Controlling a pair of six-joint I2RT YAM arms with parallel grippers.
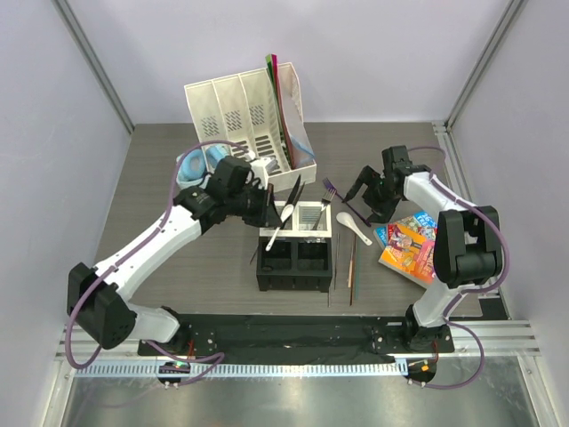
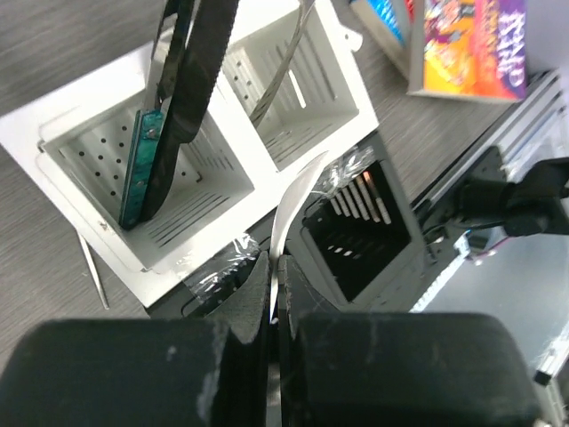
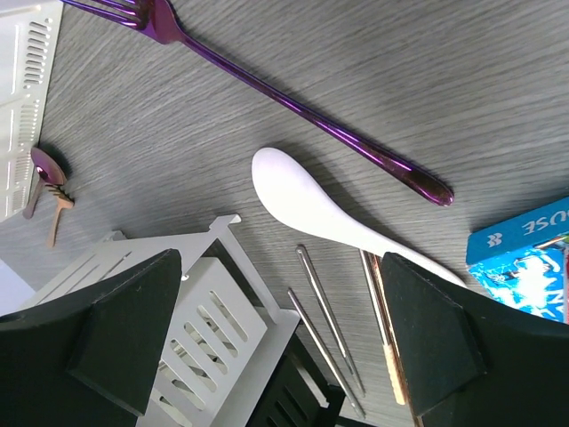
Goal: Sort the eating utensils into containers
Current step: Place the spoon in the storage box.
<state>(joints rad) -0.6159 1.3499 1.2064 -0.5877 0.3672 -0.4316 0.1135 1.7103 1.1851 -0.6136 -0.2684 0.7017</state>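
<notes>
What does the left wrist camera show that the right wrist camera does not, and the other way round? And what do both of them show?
Only the left wrist view: the left gripper shut on a thin white spoon, with black utensils and a teal-handled piece standing in one white cell.
Only the right wrist view: a purple fork, a white soup spoon and thin chopsticks lying on the table below the open right gripper.
Both: the white cells of the caddy and the colourful book.
</notes>
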